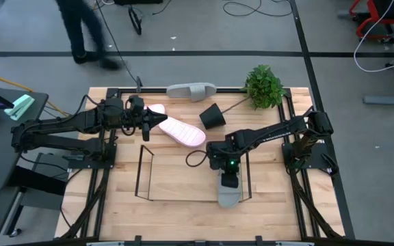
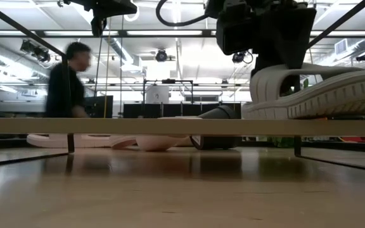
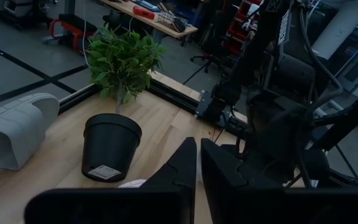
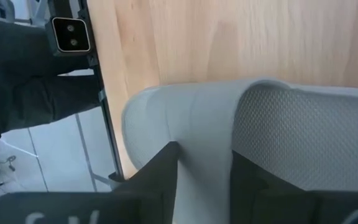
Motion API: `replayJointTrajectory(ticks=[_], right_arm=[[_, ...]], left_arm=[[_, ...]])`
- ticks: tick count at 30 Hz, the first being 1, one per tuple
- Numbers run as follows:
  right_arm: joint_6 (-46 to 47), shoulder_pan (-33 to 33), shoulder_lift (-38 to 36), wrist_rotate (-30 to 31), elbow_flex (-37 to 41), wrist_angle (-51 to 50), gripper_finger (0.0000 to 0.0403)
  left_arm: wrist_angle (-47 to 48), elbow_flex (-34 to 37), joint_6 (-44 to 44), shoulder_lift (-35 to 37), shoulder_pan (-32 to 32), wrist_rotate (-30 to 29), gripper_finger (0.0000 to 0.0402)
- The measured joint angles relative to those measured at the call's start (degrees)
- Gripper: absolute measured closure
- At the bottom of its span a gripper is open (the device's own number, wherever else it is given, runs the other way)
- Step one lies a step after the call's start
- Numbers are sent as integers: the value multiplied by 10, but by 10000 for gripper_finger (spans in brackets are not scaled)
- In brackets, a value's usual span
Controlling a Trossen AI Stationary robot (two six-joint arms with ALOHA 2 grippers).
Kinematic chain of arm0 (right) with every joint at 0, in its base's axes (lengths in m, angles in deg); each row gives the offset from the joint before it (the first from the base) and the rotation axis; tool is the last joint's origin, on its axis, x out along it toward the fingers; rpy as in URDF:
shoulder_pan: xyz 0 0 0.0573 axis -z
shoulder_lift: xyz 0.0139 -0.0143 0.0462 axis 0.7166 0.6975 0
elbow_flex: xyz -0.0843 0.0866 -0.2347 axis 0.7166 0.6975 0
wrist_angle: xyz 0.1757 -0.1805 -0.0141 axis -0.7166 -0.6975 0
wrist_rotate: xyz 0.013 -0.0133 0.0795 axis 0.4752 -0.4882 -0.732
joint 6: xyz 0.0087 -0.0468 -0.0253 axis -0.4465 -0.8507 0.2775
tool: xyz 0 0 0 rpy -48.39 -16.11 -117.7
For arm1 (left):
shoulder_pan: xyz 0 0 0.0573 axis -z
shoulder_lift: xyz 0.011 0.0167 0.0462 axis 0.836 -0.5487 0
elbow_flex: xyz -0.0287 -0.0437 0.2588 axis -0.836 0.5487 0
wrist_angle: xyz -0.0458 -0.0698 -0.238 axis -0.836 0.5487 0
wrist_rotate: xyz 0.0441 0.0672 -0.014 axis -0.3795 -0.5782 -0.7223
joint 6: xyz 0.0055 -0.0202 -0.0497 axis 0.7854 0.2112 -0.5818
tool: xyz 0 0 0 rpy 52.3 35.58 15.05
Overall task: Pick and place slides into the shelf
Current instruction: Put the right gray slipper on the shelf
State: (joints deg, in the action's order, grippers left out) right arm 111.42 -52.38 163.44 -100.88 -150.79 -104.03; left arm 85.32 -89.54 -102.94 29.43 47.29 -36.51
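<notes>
My right gripper is shut on a grey slide over the right end of the black wire shelf. In the low view this slide is tilted above the shelf's near wire. My left gripper is shut, its fingers hanging over the heel end of a pink slide that lies flat on the table. A second pink slide shows just beyond that gripper. Another grey slide lies sole-down at the far edge. My right gripper holds the grey slide by its wide strap, which is pinched between the two fingers; one finger lies on the side of the textured footbed. It comes from above, pointing down. The slide is tilted, one end higher; whether it touches the shelf I cannot tell.
A small black pot lies tipped on its side beside the pink slide, its green plant at the far right corner. Black rails frame the table. A person walks beyond the far edge. Bare wood shows inside the shelf's left part.
</notes>
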Motion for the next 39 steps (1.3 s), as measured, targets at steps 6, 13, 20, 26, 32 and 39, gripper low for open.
replayJointTrajectory(ticks=[6, 13, 20, 26, 32, 39], right_arm=[[3, -8, 0, 16, 0, 0, 266], [3, -18, 0, 27, 0, 0, 235], [3, -26, 0, 37, 0, -19, 207], [3, -26, 0, 25, 0, -46, 179], [3, -26, 0, 24, -8, -52, 159], [-2, -19, 0, 24, -22, -78, 151]], left_arm=[[0, 0, 0, 0, 0, 0, 370], [0, 0, 0, 0, 0, 0, 380], [0, 0, 0, 0, 0, 0, 374], [0, 0, 0, 0, 0, 0, 367], [1, 0, 0, 0, 0, 0, 374], [2, 0, 0, 0, 0, 0, 376]])
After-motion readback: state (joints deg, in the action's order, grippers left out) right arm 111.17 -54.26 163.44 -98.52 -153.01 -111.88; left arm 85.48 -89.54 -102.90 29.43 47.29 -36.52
